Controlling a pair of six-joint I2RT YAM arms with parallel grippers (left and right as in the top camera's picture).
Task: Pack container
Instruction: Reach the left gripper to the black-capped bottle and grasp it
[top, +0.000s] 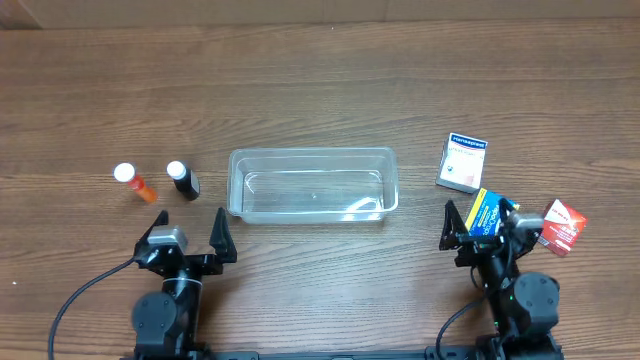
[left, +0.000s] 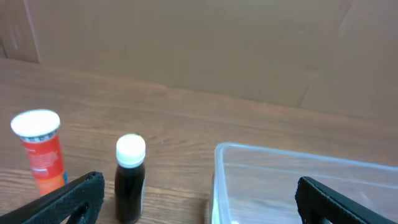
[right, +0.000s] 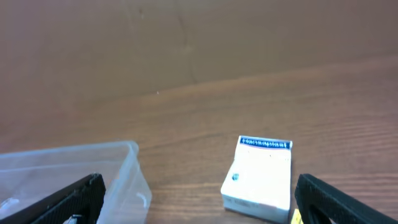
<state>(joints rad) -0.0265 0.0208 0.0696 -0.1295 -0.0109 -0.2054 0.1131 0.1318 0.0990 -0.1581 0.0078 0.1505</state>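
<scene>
The clear plastic container (top: 312, 184) stands empty at the table's middle; it also shows in the left wrist view (left: 298, 180) and the right wrist view (right: 68, 174). An orange bottle with a white cap (top: 134, 183) (left: 41, 149) and a dark bottle with a white cap (top: 182, 180) (left: 129, 177) stand left of it. A white box (top: 461, 163) (right: 259, 176), a blue and yellow box (top: 489, 213) and a red box (top: 562, 227) lie to its right. My left gripper (top: 189, 234) (left: 199, 205) is open and empty near the front edge. My right gripper (top: 482, 226) (right: 199, 205) is open and empty.
The wooden table (top: 320, 90) runs back to a brown cardboard wall (left: 199, 43). Black cables trail from the grippers at the front edge (top: 90, 290).
</scene>
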